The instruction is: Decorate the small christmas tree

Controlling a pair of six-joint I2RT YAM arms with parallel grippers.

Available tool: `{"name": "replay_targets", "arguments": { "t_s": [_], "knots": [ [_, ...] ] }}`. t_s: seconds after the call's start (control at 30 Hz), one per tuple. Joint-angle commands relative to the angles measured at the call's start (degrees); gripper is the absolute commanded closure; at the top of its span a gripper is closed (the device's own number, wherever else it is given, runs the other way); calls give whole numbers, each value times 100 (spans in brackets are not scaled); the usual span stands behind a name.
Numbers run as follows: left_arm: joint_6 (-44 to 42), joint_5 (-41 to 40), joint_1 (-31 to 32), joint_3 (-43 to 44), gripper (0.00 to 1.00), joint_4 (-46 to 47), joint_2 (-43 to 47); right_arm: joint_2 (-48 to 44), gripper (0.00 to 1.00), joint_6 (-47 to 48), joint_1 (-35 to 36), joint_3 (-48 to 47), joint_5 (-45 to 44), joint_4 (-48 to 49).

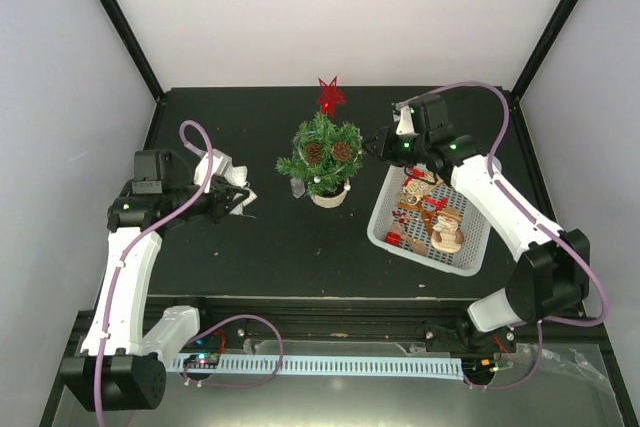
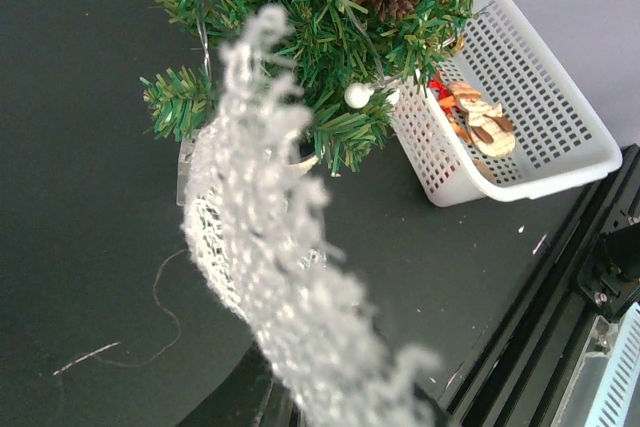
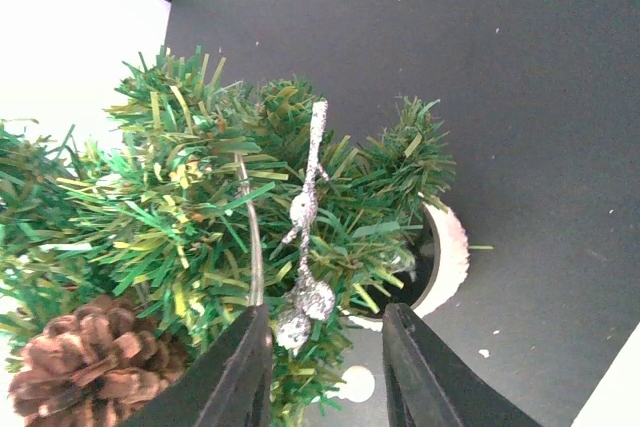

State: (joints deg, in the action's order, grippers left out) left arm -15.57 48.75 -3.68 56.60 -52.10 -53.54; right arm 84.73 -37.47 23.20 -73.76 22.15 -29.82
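The small christmas tree [image 1: 320, 152] stands mid-table in a white pot [image 1: 328, 197], with a red star [image 1: 330, 95] on top and two pine cones [image 1: 327, 151] among its branches. My left gripper [image 1: 238, 197] hangs left of the tree, shut on a white lacy ornament [image 2: 270, 247]. That ornament hides the jaws in the left wrist view. My right gripper [image 3: 325, 312] is open at the tree's right side. A silver glitter berry sprig [image 3: 305, 212] rests in the branches between its fingers, close to the left finger [image 3: 240, 367] and not pinched.
A white basket [image 1: 385, 237] right of the tree holds several wooden and red ornaments, among them a snowman figure [image 1: 447, 230]. The tree's pot rim [image 3: 452, 247] lies just beyond my right finger. A loose thread [image 2: 150, 347] lies on the black table.
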Motion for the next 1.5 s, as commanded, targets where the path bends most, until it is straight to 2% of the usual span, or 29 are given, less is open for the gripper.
{"name": "replay_targets", "arguments": {
  "t_s": [0.0, 0.3, 0.4, 0.5, 0.67, 0.97, 1.27, 1.47],
  "knots": [
    [63, -44, -45, -17, 86, 112, 89, -375, 63, 3, -48, 98, 168, 190],
    [-4, -58, -45, 9, 86, 64, 116, -888, 55, -26, -114, 341, 101, 318],
    [-8, -74, -42, 40, 86, 47, 107, -937, 52, 136, -97, 270, 39, 176],
    [2, -106, -45, 89, 86, 42, 83, -909, 50, 184, 32, 113, -443, -266],
    [37, -227, -45, 165, 86, 42, 45, -915, 50, 384, 994, -170, -2017, -946],
    [54, -226, -45, 211, 86, 31, 32, -749, 50, 336, 2000, -795, -2794, -1456],
    [49, -182, -40, 175, 86, 59, 81, -756, 50, 119, 2984, -330, -2801, -1282],
    [61, -182, -52, 169, 86, 68, 93, -458, 50, -164, 3256, 100, -2587, -463]
  ]
}}
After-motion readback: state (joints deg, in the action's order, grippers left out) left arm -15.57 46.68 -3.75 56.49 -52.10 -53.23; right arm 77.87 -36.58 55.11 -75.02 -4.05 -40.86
